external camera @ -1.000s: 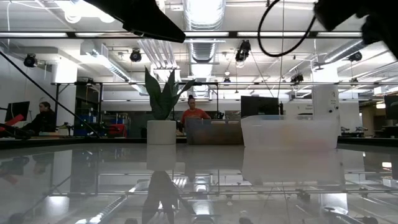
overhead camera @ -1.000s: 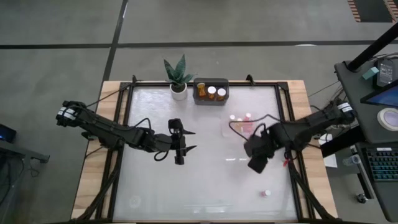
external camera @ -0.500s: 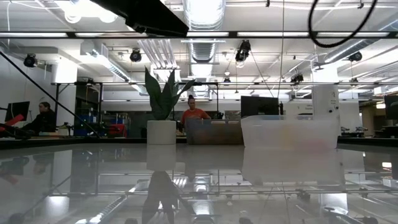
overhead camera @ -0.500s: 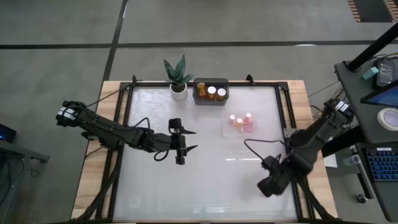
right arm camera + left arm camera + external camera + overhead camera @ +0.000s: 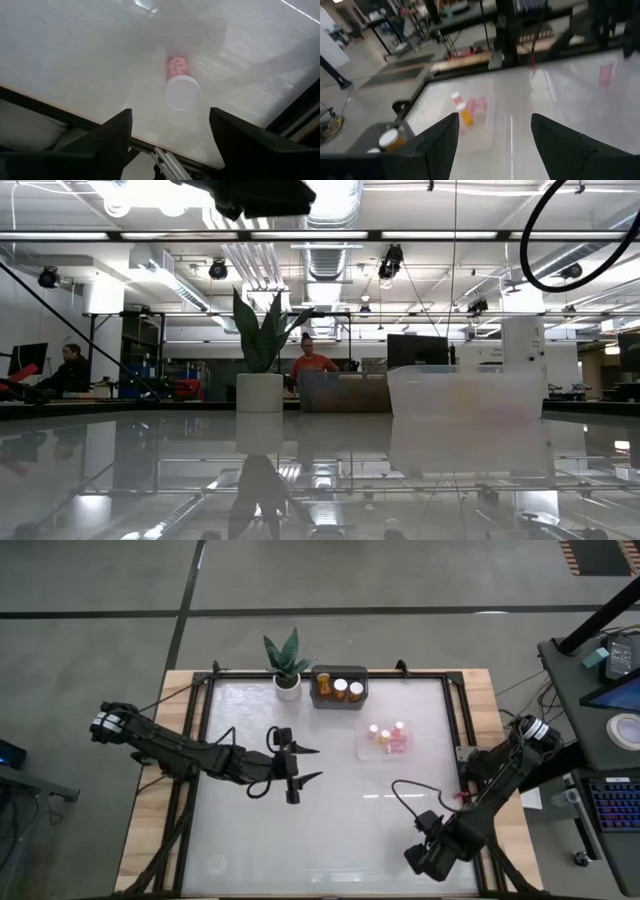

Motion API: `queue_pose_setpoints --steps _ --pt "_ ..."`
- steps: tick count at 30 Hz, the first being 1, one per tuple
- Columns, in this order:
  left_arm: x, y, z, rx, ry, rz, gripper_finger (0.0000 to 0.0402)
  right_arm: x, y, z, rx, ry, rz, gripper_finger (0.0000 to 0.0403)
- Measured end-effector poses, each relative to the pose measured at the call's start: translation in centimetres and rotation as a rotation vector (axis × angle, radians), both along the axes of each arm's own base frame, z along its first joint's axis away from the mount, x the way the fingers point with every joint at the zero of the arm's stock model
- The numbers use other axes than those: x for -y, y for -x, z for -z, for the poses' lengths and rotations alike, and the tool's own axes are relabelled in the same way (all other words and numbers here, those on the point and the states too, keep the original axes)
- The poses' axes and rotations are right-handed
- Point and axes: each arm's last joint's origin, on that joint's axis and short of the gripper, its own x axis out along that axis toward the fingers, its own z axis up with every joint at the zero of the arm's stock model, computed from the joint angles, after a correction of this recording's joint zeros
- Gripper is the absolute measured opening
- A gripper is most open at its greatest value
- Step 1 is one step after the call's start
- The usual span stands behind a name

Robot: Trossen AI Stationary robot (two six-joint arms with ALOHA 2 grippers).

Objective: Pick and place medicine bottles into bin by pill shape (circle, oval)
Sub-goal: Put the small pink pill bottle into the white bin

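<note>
While the right gripper (image 5: pixel 425 858) hangs low over the table's (image 5: pixel 330 810) near right corner, its jaws stand open around nothing, and a small pinkish bottle (image 5: pixel 178 80) with a white cap stands on the glass just ahead of them in the right wrist view. Well away from that bottle, toward mid-table, the left gripper (image 5: pixel 306 765) hovers with its jaws spread wide and empty too. Farther back from the bottle sits a clear bin (image 5: pixel 384 739) holding several pinkish bottles (image 5: pixel 386 735). Beyond it, at the far edge, a dark bin (image 5: pixel 339 687) carries amber bottles (image 5: pixel 340 688), with a potted plant (image 5: pixel 286 664) right beside it. Across the room, a person (image 5: pixel 313 360) shows behind the table.
</note>
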Motion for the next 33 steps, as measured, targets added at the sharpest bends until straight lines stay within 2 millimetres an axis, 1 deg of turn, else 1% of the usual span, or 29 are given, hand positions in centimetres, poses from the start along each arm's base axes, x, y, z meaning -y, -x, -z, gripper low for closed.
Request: queue_pose_setpoints --steps 3,4,7,9,12,14,16,19,21,24,33 --pt "0.0 -0.2 -1.0 0.1 0.015 0.003 0.0233 0.0 0.0 0.2 -0.007 0.008 0.004 0.0249" --pt "0.1 -0.3 -1.6 0.164 0.034 0.002 0.0233 0.0 0.0 0.2 -0.008 0.009 0.004 0.0248" --pt "0.0 -0.1 -4.2 0.441 0.153 0.005 0.0233 -0.1 -0.1 0.4 -0.011 0.015 -0.004 0.0247" --pt "-0.1 0.4 -6.0 0.643 0.24 0.011 0.0233 0.0 0.0 0.5 -0.016 0.024 -0.013 0.0246" --pt "-0.5 1.8 -8.3 0.948 0.419 0.043 0.0233 -0.1 -0.1 0.7 -0.019 0.031 -0.023 0.0247" --pt "-0.7 2.6 -9.2 1.082 0.508 0.075 0.0233 -0.1 -0.1 0.8 -0.021 0.032 -0.024 0.0246" --pt "-0.8 3.2 -9.7 1.171 0.56 0.107 0.0233 -0.1 -0.1 0.8 -0.019 0.033 -0.031 0.0247" --pt "-0.8 3.5 -10.1 1.217 0.581 0.169 0.0233 -0.1 -0.1 0.8 -0.018 0.033 -0.039 0.0246" --pt "-0.8 3.4 -10.3 1.21 0.542 0.167 0.0233 0.0 -0.1 0.8 -0.018 0.04 -0.037 0.0247" --pt "-0.6 3.2 -10.7 1.23 0.572 0.183 0.0233 0.1 -0.2 0.9 -0.008 0.056 -0.023 0.0246" --pt "0.2 2.6 -11.1 1.192 0.557 0.196 0.0233 0.0 -0.4 1.9 -0.024 0.077 -0.015 0.0247"
